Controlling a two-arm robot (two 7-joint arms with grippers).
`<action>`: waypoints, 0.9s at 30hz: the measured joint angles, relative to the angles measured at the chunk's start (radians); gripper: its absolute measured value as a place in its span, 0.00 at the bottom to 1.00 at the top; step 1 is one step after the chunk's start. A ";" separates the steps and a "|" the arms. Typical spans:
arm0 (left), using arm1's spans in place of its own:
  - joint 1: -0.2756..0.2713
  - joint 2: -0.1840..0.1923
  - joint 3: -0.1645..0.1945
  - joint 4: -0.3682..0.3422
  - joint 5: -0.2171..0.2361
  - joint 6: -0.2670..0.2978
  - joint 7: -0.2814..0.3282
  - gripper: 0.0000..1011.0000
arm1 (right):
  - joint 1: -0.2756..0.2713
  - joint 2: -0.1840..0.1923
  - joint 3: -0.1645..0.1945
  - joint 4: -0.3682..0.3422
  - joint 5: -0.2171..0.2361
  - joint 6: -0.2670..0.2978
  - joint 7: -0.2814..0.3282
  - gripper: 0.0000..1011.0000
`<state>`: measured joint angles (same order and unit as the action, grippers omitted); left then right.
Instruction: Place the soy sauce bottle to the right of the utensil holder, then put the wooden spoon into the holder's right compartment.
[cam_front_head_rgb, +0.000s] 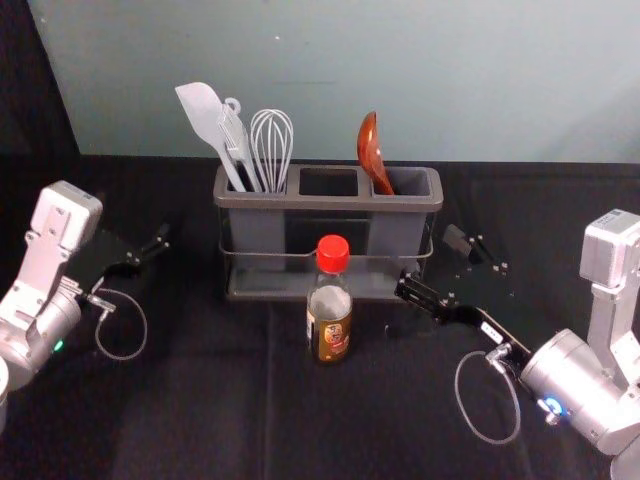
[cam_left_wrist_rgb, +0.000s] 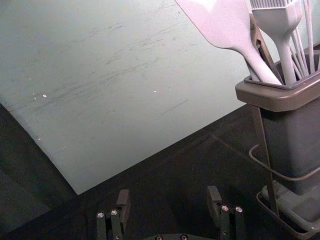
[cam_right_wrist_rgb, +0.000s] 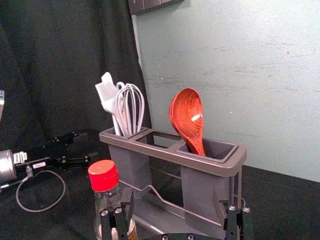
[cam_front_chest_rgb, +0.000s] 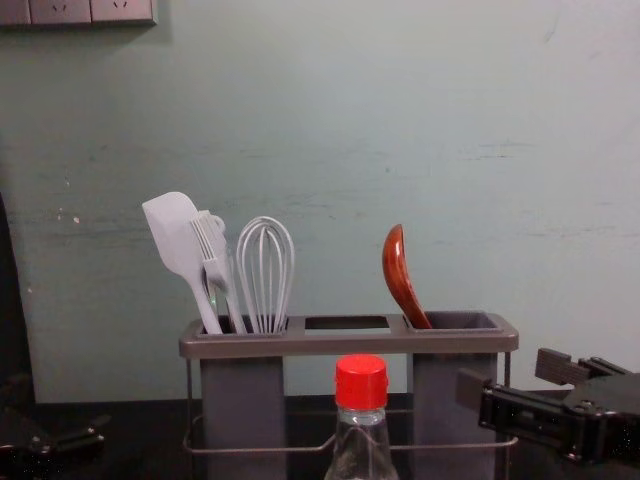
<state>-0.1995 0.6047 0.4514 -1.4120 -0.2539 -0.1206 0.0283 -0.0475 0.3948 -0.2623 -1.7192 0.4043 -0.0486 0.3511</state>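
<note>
The soy sauce bottle (cam_front_head_rgb: 330, 310), red-capped, stands upright before the utensil holder (cam_front_head_rgb: 228, 202), slightly right of its middle. Leaning in the holder's right compartment is the wooden spoon (cam_front_head_rgb: 370, 150), bowl up; the right wrist view shows the spoon (cam_right_wrist_rgb: 188, 117) there too. My right gripper (cam_front_head_rgb: 430, 262) is open at the holder's front right, right of the bottle; in its wrist view the bottle (cam_right_wrist_rgb: 104, 202) shows behind one finger, not gripped. Left of the holder is my left gripper (cam_front_head_rgb: 160, 242), and in its wrist view the gripper (cam_left_wrist_rgb: 169, 192) is open and holds nothing.
A white spatula (cam_front_head_rgb: 203, 115), a brush and a whisk (cam_front_head_rgb: 271, 145) stand in the holder's left compartment. A pale wall (cam_front_head_rgb: 500, 80) rises behind the black-covered table (cam_front_head_rgb: 220, 400). The holder has a wire rail (cam_front_chest_rgb: 250, 450) along its front.
</note>
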 joint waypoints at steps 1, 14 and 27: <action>0.000 0.000 0.000 0.000 0.000 0.000 0.000 0.99 | 0.000 0.000 0.000 0.000 0.000 0.000 0.000 0.99; 0.000 0.000 0.000 0.000 0.000 0.000 0.000 0.99 | 0.025 0.011 -0.020 0.012 0.057 0.049 0.050 0.99; 0.000 0.000 0.000 0.000 0.000 0.000 0.000 0.99 | 0.123 0.019 -0.130 0.013 -0.043 0.145 0.020 0.99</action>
<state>-0.1995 0.6047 0.4514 -1.4120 -0.2539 -0.1206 0.0283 0.0751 0.4137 -0.3919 -1.7064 0.3615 0.0960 0.3710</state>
